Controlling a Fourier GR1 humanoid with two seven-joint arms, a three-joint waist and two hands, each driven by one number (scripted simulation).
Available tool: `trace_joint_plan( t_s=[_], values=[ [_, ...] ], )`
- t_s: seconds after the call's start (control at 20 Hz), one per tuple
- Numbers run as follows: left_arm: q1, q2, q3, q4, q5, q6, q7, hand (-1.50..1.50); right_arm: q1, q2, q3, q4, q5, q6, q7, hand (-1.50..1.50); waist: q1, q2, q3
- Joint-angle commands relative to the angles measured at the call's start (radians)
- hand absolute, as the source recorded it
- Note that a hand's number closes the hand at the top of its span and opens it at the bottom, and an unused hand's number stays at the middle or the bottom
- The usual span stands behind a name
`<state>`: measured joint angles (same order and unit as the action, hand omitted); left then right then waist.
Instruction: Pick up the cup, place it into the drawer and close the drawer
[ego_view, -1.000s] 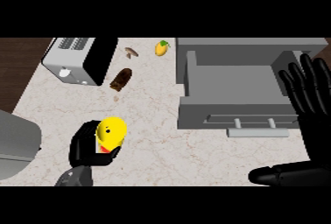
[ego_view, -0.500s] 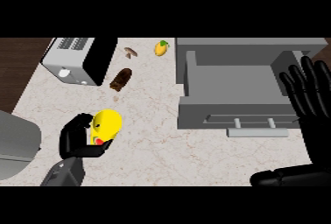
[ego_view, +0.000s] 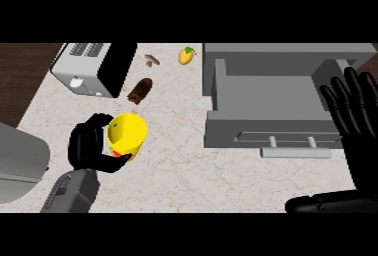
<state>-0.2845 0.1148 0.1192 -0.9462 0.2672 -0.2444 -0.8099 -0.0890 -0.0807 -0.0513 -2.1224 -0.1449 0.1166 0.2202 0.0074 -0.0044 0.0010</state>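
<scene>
A yellow cup (ego_view: 127, 133) with a red mark near its base sits tilted in my left hand (ego_view: 92, 147), whose black fingers curl round its left side at the counter's left. The grey drawer (ego_view: 269, 102) stands pulled out at the right, its inside bare and its handle (ego_view: 291, 143) on the front face. My right hand (ego_view: 354, 112) is held open with straight fingers up, over the drawer's right edge.
A silver toaster (ego_view: 88, 67) stands at the back left. A brown pastry (ego_view: 139, 90), a small mushroom (ego_view: 152, 60) and a mango (ego_view: 187, 55) lie on the speckled counter (ego_view: 192, 175) behind the cup. A grey appliance (ego_view: 18, 160) fills the left edge.
My left hand has carried the cup up and to the right, away from the near edge. The cup now tilts less. The right hand has barely shifted.
</scene>
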Motion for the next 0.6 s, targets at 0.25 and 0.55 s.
trace_joint_plan(
  t_s=[0.25, 0.55],
  values=[
    [0.012, -0.089, -0.112, -0.437, 0.035, 0.126, 0.341, 1.50, 0.012, -0.021, -0.050, 0.076, -0.044, 0.051, -0.073, -1.50, -0.003, 0.002, 0.000],
    [-0.140, -0.106, -0.127, -0.495, 0.013, 0.240, 0.487, 1.50, 0.033, 0.001, -0.007, 0.015, 0.004, 0.020, -0.048, -1.50, -0.010, 0.003, -0.001]
  ],
)
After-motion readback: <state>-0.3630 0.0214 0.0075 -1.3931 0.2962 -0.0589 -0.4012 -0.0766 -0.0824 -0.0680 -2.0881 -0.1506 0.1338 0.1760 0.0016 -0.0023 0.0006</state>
